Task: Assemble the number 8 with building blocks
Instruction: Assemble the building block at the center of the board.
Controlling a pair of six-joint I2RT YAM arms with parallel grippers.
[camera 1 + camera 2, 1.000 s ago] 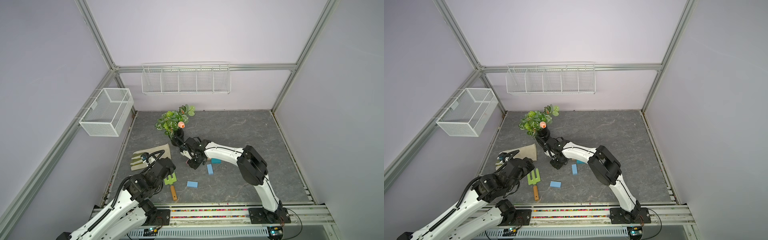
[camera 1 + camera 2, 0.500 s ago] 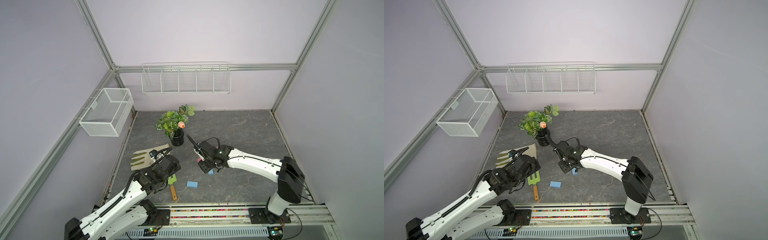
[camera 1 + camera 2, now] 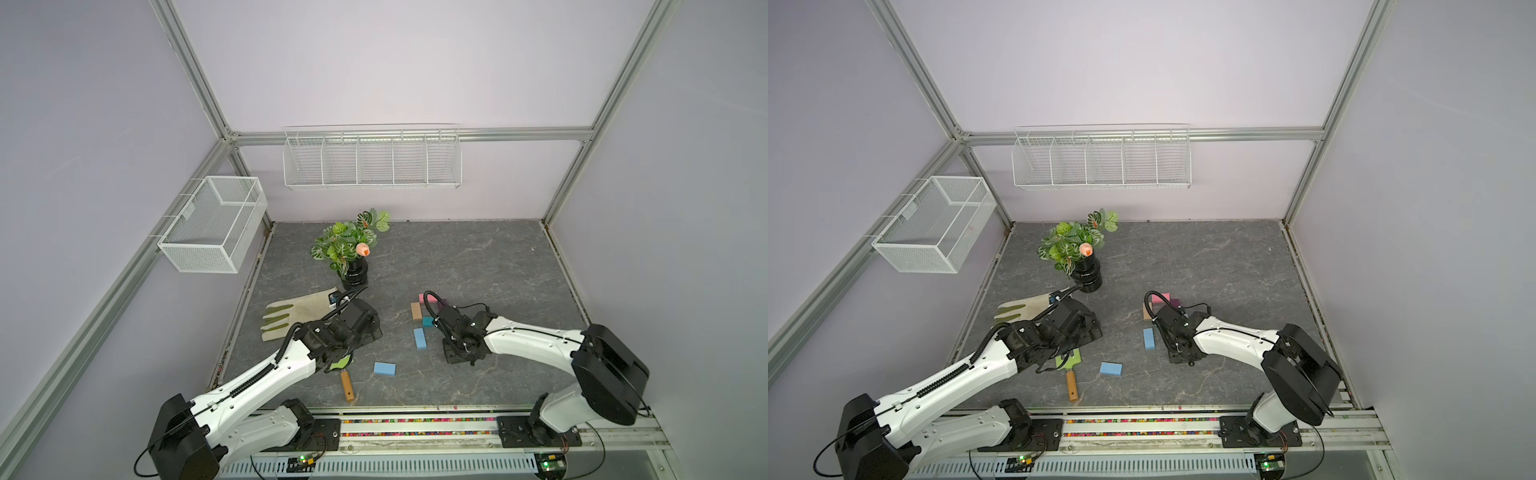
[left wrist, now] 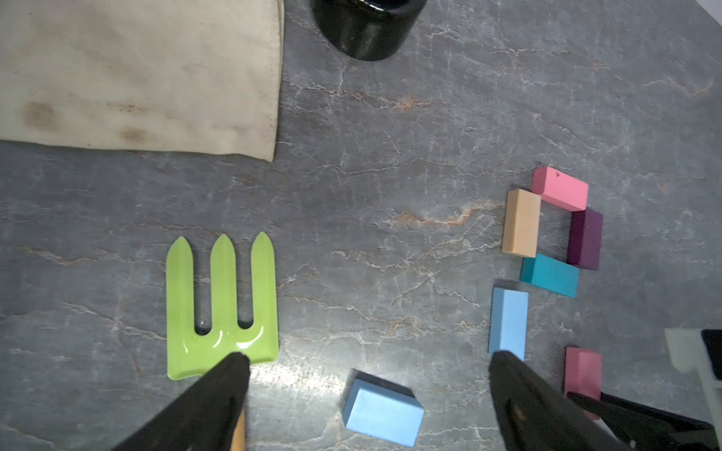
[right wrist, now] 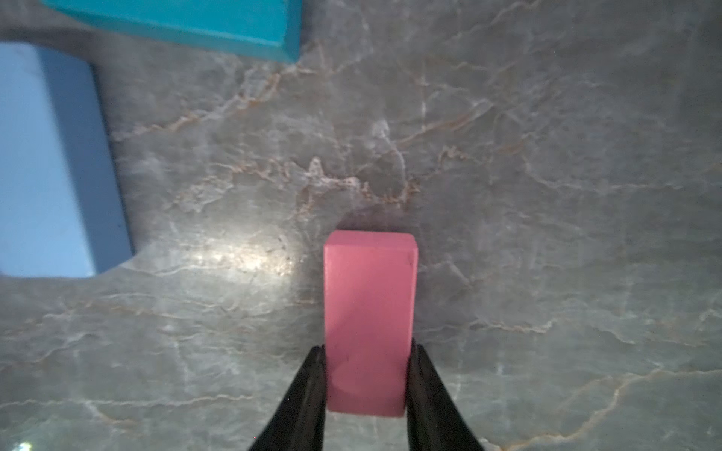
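A pink block [image 4: 559,188], a tan block [image 4: 521,222], a dark purple block [image 4: 585,239] and a teal block [image 4: 550,275] form a closed square on the table. A light blue block [image 4: 508,322] lies lengthwise just below the teal one. My right gripper [image 5: 367,351] is shut on a second pink block [image 5: 369,312], held close over the table to the right of that light blue block [image 5: 47,156]. My left gripper [image 4: 371,357] is open above a loose light blue block [image 4: 383,412], not touching it.
A green garden fork [image 4: 220,308] lies beside the left gripper, its wooden handle [image 3: 347,386] toward the front edge. A beige glove [image 3: 299,311] and a potted plant [image 3: 354,272] sit behind it. Wire baskets [image 3: 372,160] hang on the walls.
My right arm has swung rightward from beside the plant pot to the right of the block group, still holding the pink block. My left arm has reached forward and rightward over the fork.
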